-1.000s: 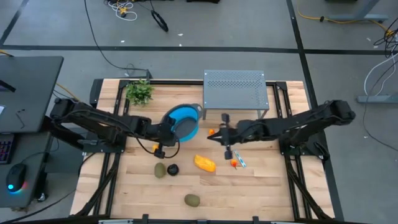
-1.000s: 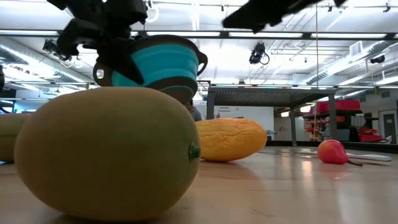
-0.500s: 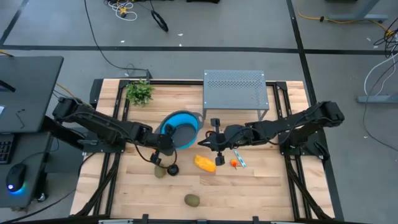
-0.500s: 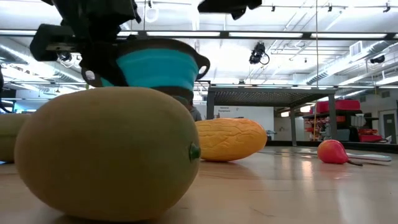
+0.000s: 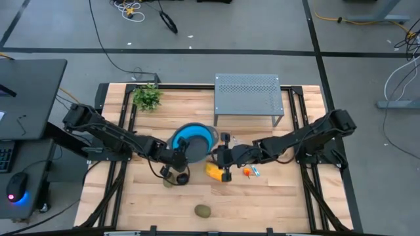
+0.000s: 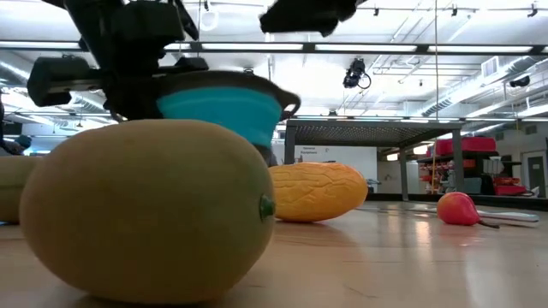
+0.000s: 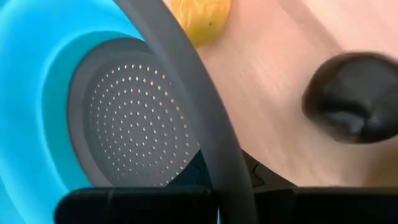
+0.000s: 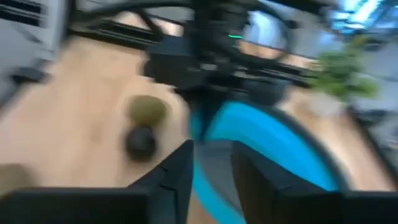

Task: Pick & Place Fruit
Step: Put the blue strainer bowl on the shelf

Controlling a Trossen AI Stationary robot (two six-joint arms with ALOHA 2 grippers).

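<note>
Presently my left gripper (image 5: 176, 159) grips the blue collapsible strainer bowl (image 5: 192, 139); right gripper (image 5: 224, 157) open over the elongated yellow-orange fruit (image 5: 213, 170), at its 12 o'clock

From my station I see the wooden table (image 5: 275, 196) standing on a grey concrete floor (image 5: 262, 26) crossed by dark tape lines. Behind the table, cables (image 5: 131, 10) trail over the floor, with a yellow one (image 5: 348, 18) further off to its right. Left of the table sits a dark desk (image 5: 29, 92) with a mouse (image 5: 16, 191) glowing blue near its front edge. On the table's far edge stands a grey perforated metal stand (image 5: 247, 95), and a leafy green sprig (image 5: 147, 97) lies at the far left corner. Across the table, long ceiling lights (image 6: 385, 47) run over an open hall, with red equipment (image 6: 467, 158) at the right.
</note>
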